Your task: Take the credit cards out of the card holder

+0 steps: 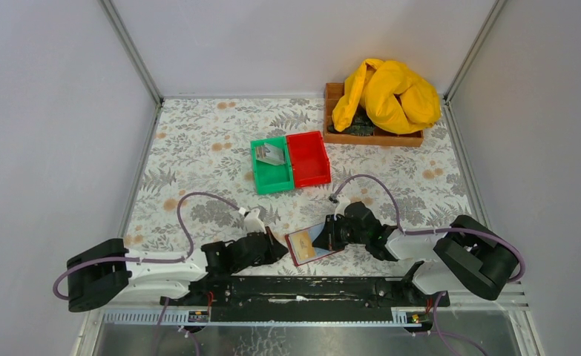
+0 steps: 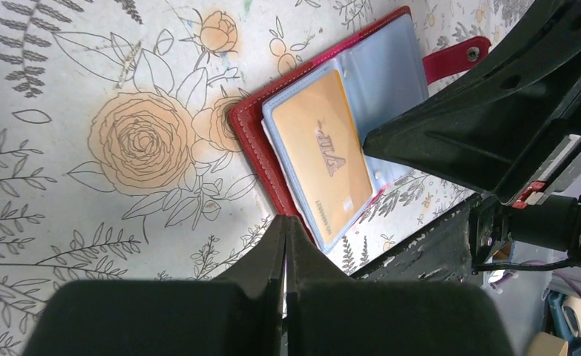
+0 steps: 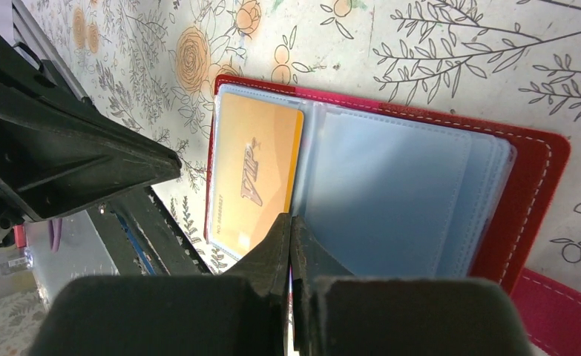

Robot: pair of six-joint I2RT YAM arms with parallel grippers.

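— Floral tabletop (image 1: pixel 198 148), green bin (image 1: pixel 261 180) at mid-table with a pale card (image 1: pixel 272 154) inside. Nearer the arm bases, card holder (image 1: pixel 311 245) lying open, clear sleeves up.

— Step in hand?

— Probably freeing the gold card (image 2: pixel 324 152), tucked in a sleeve on the page nearer the left arm. Left gripper (image 2: pixel 285 236) at the red border's corner, right gripper (image 3: pixel 290 228) at the holder's middle by the fold. Both sets of jaws pressed together, nothing visibly between them.

— Next move?

— Likely parting one pair, pinning the cover, pinching the card's exposed edge, sliding it outward.
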